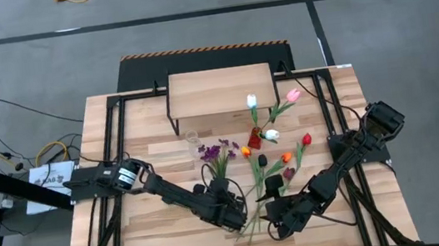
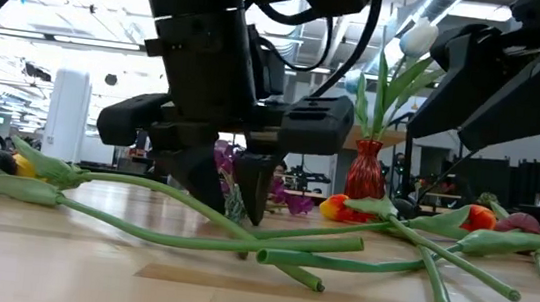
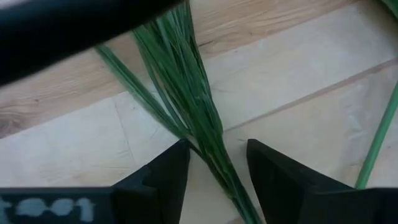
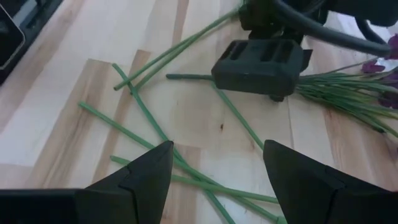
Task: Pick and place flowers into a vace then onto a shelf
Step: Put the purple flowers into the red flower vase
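A purple blossom sprig (image 1: 216, 153) lies on the wooden table, its bundle of thin green stems (image 3: 186, 81) pointing toward the near edge. My left gripper (image 3: 217, 168) is open and tilted down over the stems' lower end, one finger on each side of the bundle. A red vase (image 1: 254, 141) holding a white tulip (image 1: 252, 100) stands in front of the shelf (image 1: 219, 88). My right gripper (image 4: 217, 162) hangs open above loose tulip stems (image 4: 155, 127) near the front edge, with nothing between its fingers.
Several tulips lie loose right of the vase: dark red, red (image 1: 306, 139), orange (image 1: 287, 158). Their long stems (image 2: 340, 249) cross near the front. A small clear glass (image 1: 192, 135) stands left of the vase. The two grippers are close together.
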`<action>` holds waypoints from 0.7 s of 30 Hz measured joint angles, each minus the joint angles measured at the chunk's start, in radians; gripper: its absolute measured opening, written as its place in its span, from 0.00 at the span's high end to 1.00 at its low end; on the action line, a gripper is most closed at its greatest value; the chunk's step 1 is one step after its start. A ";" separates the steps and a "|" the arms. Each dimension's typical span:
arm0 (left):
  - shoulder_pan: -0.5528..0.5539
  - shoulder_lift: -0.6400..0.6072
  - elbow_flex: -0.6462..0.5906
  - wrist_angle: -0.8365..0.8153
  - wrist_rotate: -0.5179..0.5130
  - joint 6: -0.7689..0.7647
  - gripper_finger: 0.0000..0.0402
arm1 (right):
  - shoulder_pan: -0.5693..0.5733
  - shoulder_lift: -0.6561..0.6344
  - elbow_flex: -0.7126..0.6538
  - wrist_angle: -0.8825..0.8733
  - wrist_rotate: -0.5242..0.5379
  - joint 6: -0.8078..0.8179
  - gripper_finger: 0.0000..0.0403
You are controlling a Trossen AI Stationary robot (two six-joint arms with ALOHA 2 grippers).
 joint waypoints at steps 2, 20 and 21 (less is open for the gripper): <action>-0.008 0.003 -0.001 -0.005 -0.021 0.000 0.66 | 0.000 0.000 0.000 0.000 0.000 0.000 0.39; -0.092 0.019 0.192 -0.413 -0.150 -0.083 0.99 | 0.000 0.000 0.000 0.005 -0.004 0.008 0.39; -0.097 0.019 0.207 -0.433 -0.159 -0.095 0.99 | 0.000 0.000 0.000 0.006 -0.004 0.008 0.39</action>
